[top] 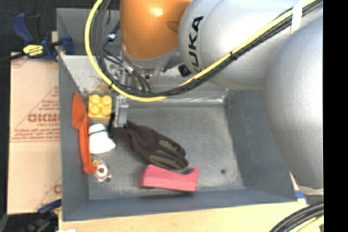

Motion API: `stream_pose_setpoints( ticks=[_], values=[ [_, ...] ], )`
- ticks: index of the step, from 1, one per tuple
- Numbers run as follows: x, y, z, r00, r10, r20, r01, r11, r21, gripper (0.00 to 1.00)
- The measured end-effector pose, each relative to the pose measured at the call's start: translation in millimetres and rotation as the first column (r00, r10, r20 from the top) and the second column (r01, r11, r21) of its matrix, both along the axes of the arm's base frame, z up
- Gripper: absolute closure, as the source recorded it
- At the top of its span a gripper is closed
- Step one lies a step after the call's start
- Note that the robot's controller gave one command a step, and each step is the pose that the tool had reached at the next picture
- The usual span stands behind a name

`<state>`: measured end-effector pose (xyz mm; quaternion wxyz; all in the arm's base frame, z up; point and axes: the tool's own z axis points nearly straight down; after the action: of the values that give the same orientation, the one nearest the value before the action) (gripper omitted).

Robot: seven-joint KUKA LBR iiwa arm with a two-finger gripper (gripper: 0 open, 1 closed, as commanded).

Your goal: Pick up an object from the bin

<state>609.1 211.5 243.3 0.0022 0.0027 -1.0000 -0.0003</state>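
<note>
Obs., camera view. The claw (pixel 118 118) stood low in the left half of the bin (pixel 217 133), under the orange wrist cover. Whether it was open or closed could not be told; nothing was visibly held.

Nearest thing: a dark brown glove (pixel 155 148), lying flat on the bin floor left of centre. Its cuff end lay right at the claw and its fingertips pointed toward the bin's middle. Just beside the claw on the other side were a yellow studded block (pixel 100 106) and a white rounded piece (pixel 100 140).

Handling, judged:
- Glove: light, soft and limp. It would likely fold and drape when lifted, and it is not fragile. The fabric should give good friction. The best hold looked like a pinch of bunched cloth at the cuff or palm; the thin fingertips might slip out.
- Yellow block: light, stiff, smooth plastic. Take it across the flat sides.
- Pink block (pixel 169 178), near the front wall and apart from the claw: looked light and possibly spongy. Take it across its narrow width.

Count:
- dark glove: 1
- yellow studded block: 1
- white rounded piece: 1
- pink block: 1
- long orange strip (pixel 82 138) along the left wall: 1
- small pale ringed bit (pixel 101 172) at front left, kind not told: 1

Total: six loose things, not heaped.
</note>
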Motion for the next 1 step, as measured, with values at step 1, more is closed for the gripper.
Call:
stream_pose_setpoints(
  ticks=[1],
  values=[
    [0.7, -1.9, 4.9, 1.000, -0.005, 0.006, 0.005, 1.000, 0.001, 0.00]
  ],
)
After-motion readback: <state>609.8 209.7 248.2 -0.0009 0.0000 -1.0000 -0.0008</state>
